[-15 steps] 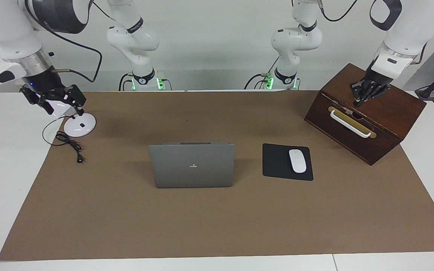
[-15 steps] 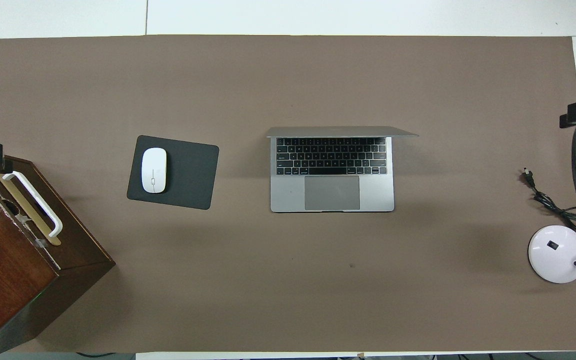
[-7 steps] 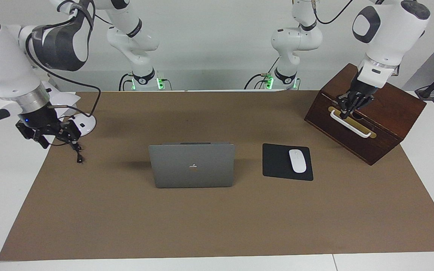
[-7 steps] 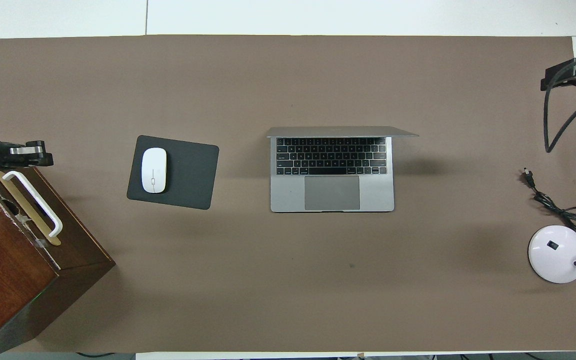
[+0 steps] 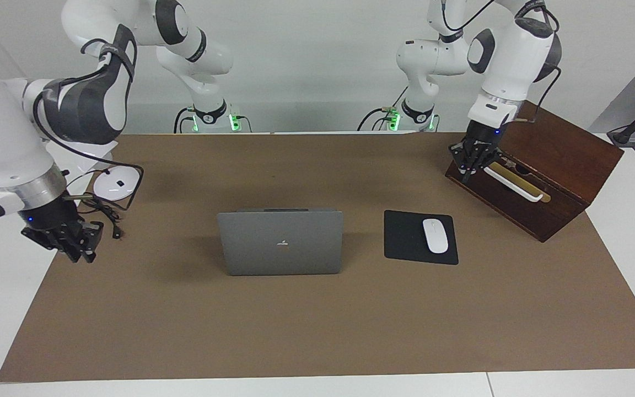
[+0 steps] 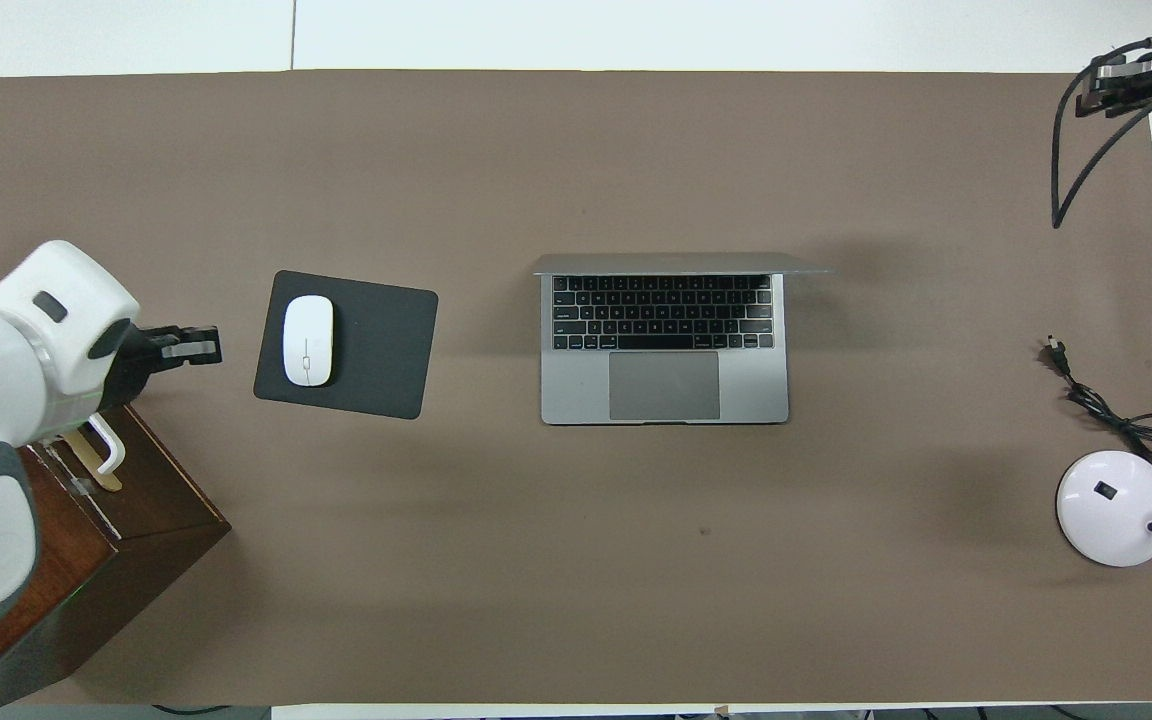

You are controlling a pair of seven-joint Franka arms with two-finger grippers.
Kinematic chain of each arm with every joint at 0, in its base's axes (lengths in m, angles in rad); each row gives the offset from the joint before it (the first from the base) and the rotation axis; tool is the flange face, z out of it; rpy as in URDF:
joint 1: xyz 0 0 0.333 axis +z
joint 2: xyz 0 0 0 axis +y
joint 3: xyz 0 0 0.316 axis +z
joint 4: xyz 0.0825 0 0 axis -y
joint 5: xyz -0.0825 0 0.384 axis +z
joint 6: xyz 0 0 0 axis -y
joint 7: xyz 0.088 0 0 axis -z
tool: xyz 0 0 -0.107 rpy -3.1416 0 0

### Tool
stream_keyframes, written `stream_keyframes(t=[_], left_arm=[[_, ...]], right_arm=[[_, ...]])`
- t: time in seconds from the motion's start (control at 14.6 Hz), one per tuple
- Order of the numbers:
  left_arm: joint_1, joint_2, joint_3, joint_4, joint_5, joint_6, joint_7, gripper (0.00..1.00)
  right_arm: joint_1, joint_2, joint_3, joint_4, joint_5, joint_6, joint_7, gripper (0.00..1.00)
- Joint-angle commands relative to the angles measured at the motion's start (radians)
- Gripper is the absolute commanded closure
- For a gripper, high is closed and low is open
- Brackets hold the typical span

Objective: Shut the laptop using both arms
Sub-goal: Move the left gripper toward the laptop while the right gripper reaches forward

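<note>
laptop point(image 5: 280, 242) stood open mid-worktop, my arms well apart from it | left arm point(image 5: 494, 82): jaws together over box point(image 5: 560, 160) front | right arm point(image 5: 14, 149): jaws over brown mat point(image 5: 295, 331) edge, could not tell their state | judged best: meet lid's top corners together, press evenly, slowly | screen hidden from facing view
</note>
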Motion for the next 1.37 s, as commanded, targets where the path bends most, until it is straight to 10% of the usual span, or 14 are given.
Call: stream_keyframes(t=[0.0, 0.75, 1.3], left_arm=[[-0.061, -0.076, 0.012, -0.154, -0.013, 0.157, -0.042, 1.00], [-0.398, 0.048, 0.013, -0.362, -0.016, 0.716, -0.227, 1.00], [-0.524, 0.217, 0.015, -0.366, -0.014, 0.988, -0.245, 1.00]], right_arm=[[0.014, 0.045, 0.011, 0.052, -0.025, 0.038, -0.015, 1.00], [0.228, 0.089, 0.004, 0.052, -0.080, 0.090, 0.400, 1.00], [0.293, 0.008, 0.005, -0.164, -0.086, 0.151, 0.505, 1.00]])
